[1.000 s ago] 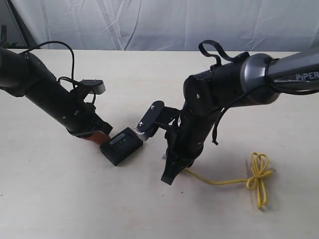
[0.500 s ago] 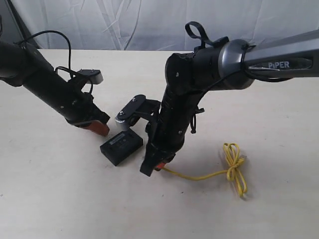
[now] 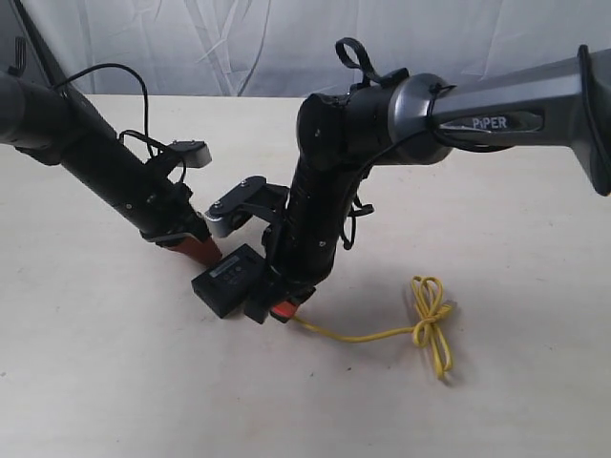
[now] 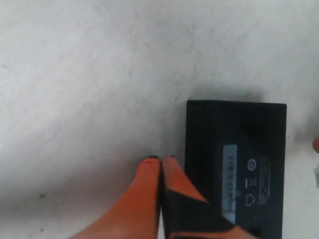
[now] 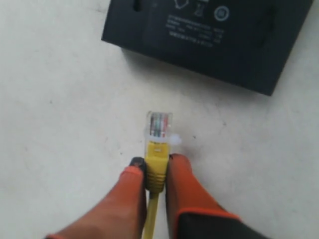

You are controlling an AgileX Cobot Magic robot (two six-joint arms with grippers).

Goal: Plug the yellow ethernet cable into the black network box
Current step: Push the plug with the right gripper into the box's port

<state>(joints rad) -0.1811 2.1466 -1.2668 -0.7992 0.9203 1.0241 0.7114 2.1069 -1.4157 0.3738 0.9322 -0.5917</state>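
Observation:
The black network box (image 3: 227, 278) lies flat on the pale table, label up; the left wrist view shows it (image 4: 234, 164), and so does the right wrist view (image 5: 209, 35). My right gripper (image 3: 279, 311) is shut on the yellow ethernet cable (image 3: 382, 334) just behind its clear plug (image 5: 159, 124), which points at the box's side with a short gap between them. The cable trails right to its bow-like knot (image 3: 428, 315). My left gripper (image 3: 196, 250) is shut with nothing in it; its orange fingers (image 4: 149, 189) rest beside the box's far edge (image 4: 160, 160).
The right arm (image 3: 325, 191) leans over the middle of the table, its camera bracket (image 3: 234, 205) above the box. The left arm (image 3: 105, 167) slants in from the left. A white cloth backdrop (image 3: 286, 38) hangs behind the table.
My right gripper has carried the cable's plug leftward to just short of the box, dragging the knot along. My left gripper has moved slightly right, closer to the box's edge.

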